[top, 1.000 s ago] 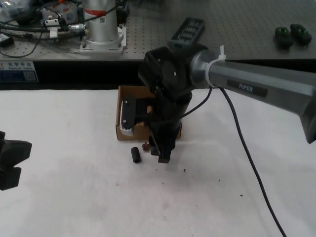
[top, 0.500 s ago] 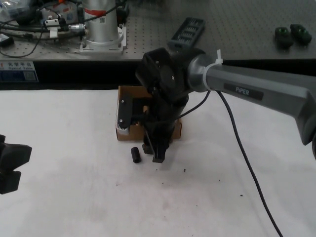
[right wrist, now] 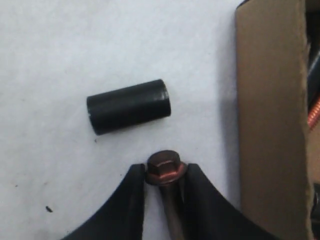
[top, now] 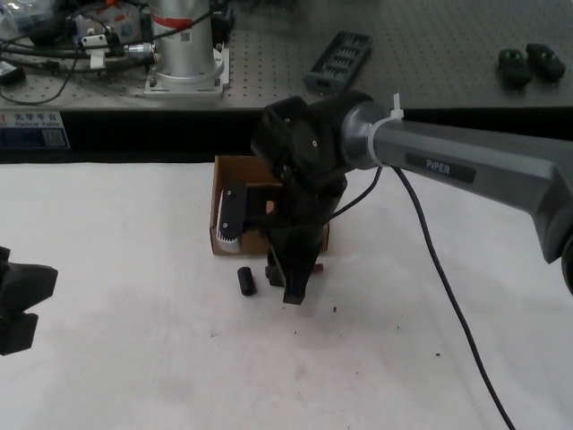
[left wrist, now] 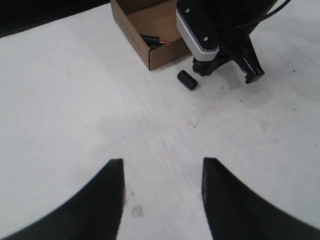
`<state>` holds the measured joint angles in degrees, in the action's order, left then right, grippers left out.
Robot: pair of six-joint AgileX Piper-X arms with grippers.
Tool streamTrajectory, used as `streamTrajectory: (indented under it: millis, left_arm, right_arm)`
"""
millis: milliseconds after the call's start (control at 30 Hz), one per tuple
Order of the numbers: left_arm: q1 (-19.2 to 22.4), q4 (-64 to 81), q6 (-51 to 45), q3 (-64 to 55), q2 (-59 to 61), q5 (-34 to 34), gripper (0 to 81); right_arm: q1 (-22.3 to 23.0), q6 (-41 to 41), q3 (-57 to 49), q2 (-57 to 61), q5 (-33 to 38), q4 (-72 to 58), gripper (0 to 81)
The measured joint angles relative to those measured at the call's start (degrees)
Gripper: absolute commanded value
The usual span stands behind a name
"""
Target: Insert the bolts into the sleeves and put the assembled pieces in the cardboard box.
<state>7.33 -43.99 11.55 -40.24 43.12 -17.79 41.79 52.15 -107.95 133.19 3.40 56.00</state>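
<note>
Right gripper [right wrist: 165, 175] is closing on the bolt [right wrist: 163, 166].
The sleeve [right wrist: 129, 106] lies just beyond the bolt's head, its long axis crosswise to the bolt; the cardboard box [right wrist: 270, 100] sits alongside.

Setting: a robotics laboratory. An optical breadboard [top: 430, 54] with a regular grid of mounting holes runs across the top of the high view. At upper left, a metal column [top: 183, 36] stands on it on a base plate, beside bundled cables [top: 40, 40]. A black parts tray [top: 338, 58] lies at upper centre. A white-covered bench [top: 134, 358] occupies the lower frame.
</note>
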Motion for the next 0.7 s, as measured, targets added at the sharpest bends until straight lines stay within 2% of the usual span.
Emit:
streamTrajectory:
  millis: [33, 167, 367, 467, 500, 533, 567, 633, 700]
  left_arm:
    - [0.0, 0.0, 0.0, 0.0, 0.0, 0.0, 35.6]
    - [0.0, -0.1, 0.0, 0.0, 0.0, 0.0, 35.6]
    - [0.0, -0.5, -0.2, 0.0, 0.0, 0.3, 35.6]
    - [0.0, -1.0, -1.9, 0.0, 0.0, 1.9, 35.6]
    - [0.0, -1.3, -2.7, 0.0, 0.0, 2.9, 35.6]
    - [0.0, -1.6, -3.3, 0.0, -0.1, 3.9, 35.6]
    - [0.0, -1.9, -3.9, 0.0, -0.3, 5.0, 35.6]
    - [0.0, -2.1, -8.3, 0.0, -1.7, 9.0, 35.6]
    - [0.0, -2.1, -9.6, 0.0, -2.2, 10.0, 35.6]
  right_arm:
    - [0.0, -0.5, 0.0, 0.0, 0.0, 0.5, 1.0]
    - [0.0, -9.0, -0.2, -0.4, 0.3, 4.0, 2.8]
    - [0.0, -29.6, 0.2, -4.0, 5.6, 11.9, 2.8]
    - [0.3, -32.9, 0.3, -6.3, 6.4, 12.3, 2.8]
    - [0.7, -36.6, 0.3, -8.5, 6.7, 12.1, 2.8]
    - [0.8, -44.3, 0.3, -8.7, 7.6, 10.7, 2.8]
    - [1.1, -45.0, 0.3, -9.4, 7.7, 10.5, 2.8]
    - [2.0, -52.6, 0.3, -10.4, 8.5, 7.6, 2.8]
    - [2.7, -60.0, 0.3, -10.5, 9.3, 4.4, 2.8]
